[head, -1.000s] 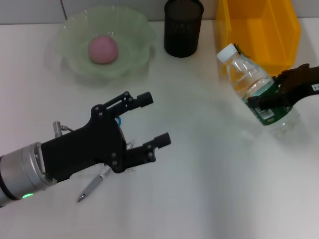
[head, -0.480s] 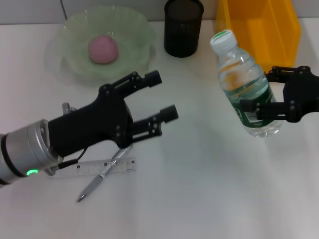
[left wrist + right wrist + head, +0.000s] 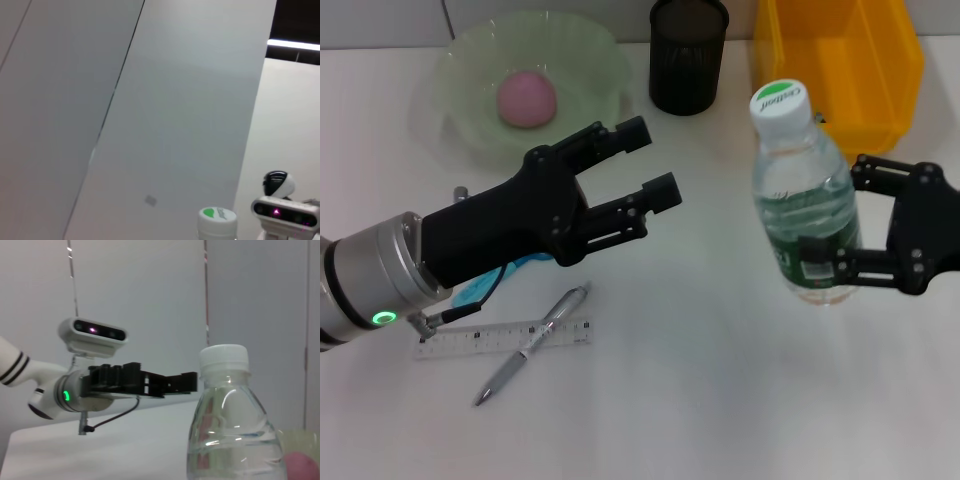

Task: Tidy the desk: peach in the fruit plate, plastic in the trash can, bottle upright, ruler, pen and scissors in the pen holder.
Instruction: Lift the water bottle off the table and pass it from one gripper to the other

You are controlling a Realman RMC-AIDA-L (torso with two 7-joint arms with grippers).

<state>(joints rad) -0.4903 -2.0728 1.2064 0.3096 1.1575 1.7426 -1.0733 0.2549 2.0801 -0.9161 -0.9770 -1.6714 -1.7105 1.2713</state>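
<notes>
The bottle (image 3: pixel 805 200) is held upright above the white desk (image 3: pixel 720 400) by the right gripper (image 3: pixel 855 235), whose black fingers (image 3: pixel 880 172) are clamped around the lower body at the green label; the white cap with its green mark is turned toward the head camera. In the right wrist view the clear bottle (image 3: pixel 231 430) fills the near foreground, its white cap on top.

The left gripper (image 3: pixel 645 165) is raised over the middle of the desk with its fingers (image 3: pixel 660 190) spread apart and nothing between them — it points toward the bottle and is well apart from it. In the right wrist view the same gripper (image 3: pixel 187 381) is seen side-on beyond the bottle.

The peach (image 3: pixel 527 98) lies in the pale green fruit plate (image 3: pixel 585 50) at the far left. The black mesh pen holder (image 3: pixel 688 55) stands just beside the plate, and the yellow trash can (image 3: pixel 840 60) is set at the far right. Near the front edge, the ruler (image 3: pixel 500 338) lies flat with the pen (image 3: pixel 532 342) across it, touching it. A patch of blue (image 3: pixel 480 288) — what it is cannot be told — shows under the left arm.
</notes>
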